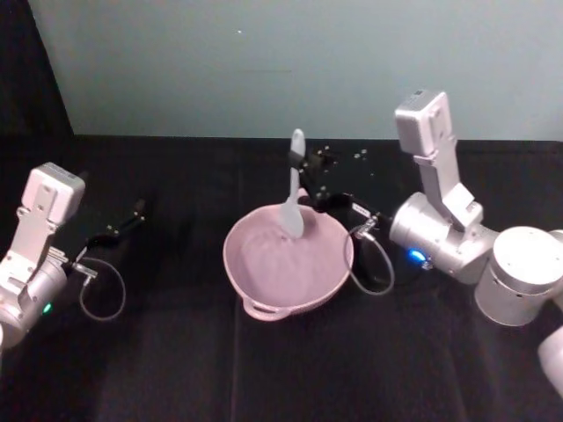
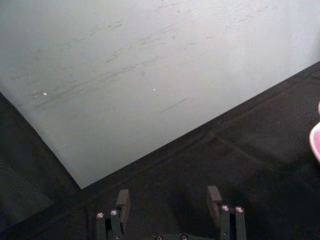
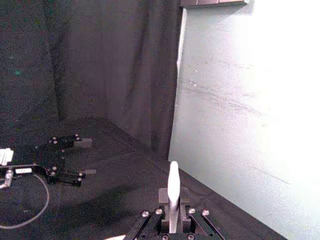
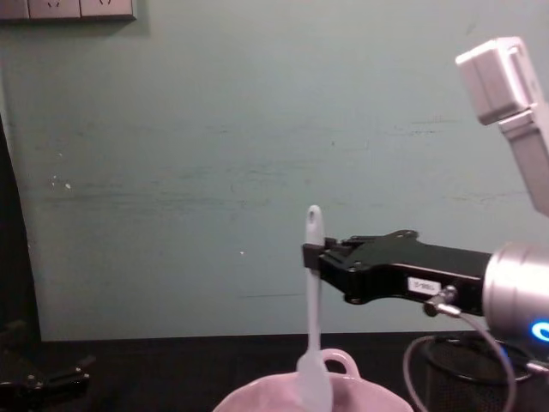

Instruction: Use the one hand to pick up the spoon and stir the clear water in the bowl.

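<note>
Bowl: wide, glossy pale pink bowl (image 1: pixel 230 268) with a small loop handle on its rim, mid-table on black cloth-covered table (image 1: pixel 176 369).
Contents: clear water (image 1: pixel 264 264), barely distinguishable against the pink; flat spoon blade lowered inside, near far rim.
Spoon: long white plastic spoon (image 4: pixel 313 335), slim handle with hole at top, upright.
Right gripper: black right gripper (image 4: pixel 311 256) on silver cylindrical wrist, clenched on upper handle, above bowl.
Left gripper: black left gripper (image 2: pixel 168 197), fingers spread, empty, well left of bowl.
</note>
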Controlling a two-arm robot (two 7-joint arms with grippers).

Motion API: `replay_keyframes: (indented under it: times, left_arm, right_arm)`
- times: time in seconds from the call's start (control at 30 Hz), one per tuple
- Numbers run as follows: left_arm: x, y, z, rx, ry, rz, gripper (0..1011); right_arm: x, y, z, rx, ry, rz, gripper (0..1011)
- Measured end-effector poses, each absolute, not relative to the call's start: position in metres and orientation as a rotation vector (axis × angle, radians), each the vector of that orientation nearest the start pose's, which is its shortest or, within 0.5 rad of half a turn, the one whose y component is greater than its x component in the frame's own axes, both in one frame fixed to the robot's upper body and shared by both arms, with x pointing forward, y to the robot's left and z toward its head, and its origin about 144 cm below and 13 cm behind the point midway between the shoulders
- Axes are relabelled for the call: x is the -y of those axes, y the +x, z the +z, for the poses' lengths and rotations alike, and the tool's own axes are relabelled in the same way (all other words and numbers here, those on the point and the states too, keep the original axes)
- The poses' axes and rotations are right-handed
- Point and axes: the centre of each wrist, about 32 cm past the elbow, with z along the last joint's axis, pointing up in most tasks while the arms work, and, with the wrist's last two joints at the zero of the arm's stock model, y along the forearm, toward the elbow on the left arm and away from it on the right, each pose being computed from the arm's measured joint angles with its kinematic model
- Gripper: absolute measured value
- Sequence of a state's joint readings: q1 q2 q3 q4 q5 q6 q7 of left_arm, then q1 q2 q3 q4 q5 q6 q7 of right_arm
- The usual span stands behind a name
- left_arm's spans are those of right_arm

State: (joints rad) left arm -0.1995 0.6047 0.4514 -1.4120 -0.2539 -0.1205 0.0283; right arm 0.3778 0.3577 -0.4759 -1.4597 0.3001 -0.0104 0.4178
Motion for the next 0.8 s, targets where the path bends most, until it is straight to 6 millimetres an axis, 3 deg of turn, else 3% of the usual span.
replay_keyframes:
  times: [0.43,0.8]
  left_arm:
    - [-0.310,0.489,1.140,0.285,0.305,1.248,1011]
    - [-0.310,0.489,1.140,0.285,0.304,1.248,1011]
  right_arm:
    - [0.225,0.508,1.213,0.151,-0.081,-0.690,126]
    - [0.208,0.497,1.205,0.071,-0.055,-0.608,126]
